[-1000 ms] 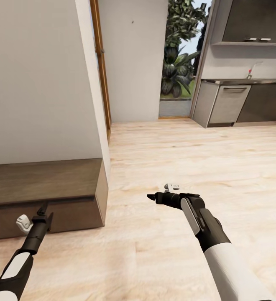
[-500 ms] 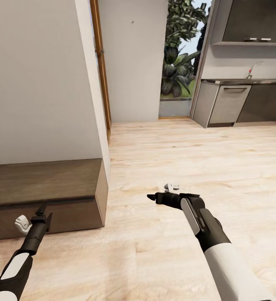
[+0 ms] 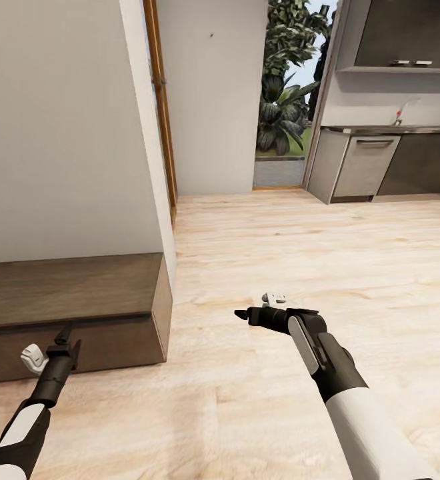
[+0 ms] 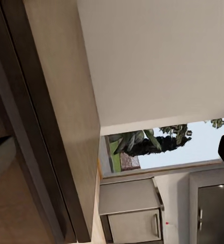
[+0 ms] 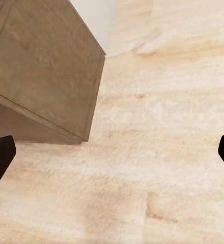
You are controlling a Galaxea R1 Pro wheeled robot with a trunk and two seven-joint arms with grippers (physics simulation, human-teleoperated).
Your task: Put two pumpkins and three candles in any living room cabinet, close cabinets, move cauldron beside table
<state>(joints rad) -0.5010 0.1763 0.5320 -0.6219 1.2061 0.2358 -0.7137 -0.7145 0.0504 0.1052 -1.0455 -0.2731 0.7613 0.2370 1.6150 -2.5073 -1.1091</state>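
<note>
My left tool (image 3: pixel 65 337) sits just before the cabinet (image 3: pixel 73 313), spread unclear; my right tool (image 3: pixel 241 315) gapes wide, empty, above floor (image 3: pixel 300 253)

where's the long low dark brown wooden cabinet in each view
Head view: long low dark-brown wooden cabinet at lower left, against the white wall, behind the left hand.
Left wrist view: it runs along one edge.
Right wrist view: its end corner.
Shared landmark: pale wood floor.

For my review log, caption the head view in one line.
Left gripper at the closed cabinet front; right gripper over wood floor.
</note>
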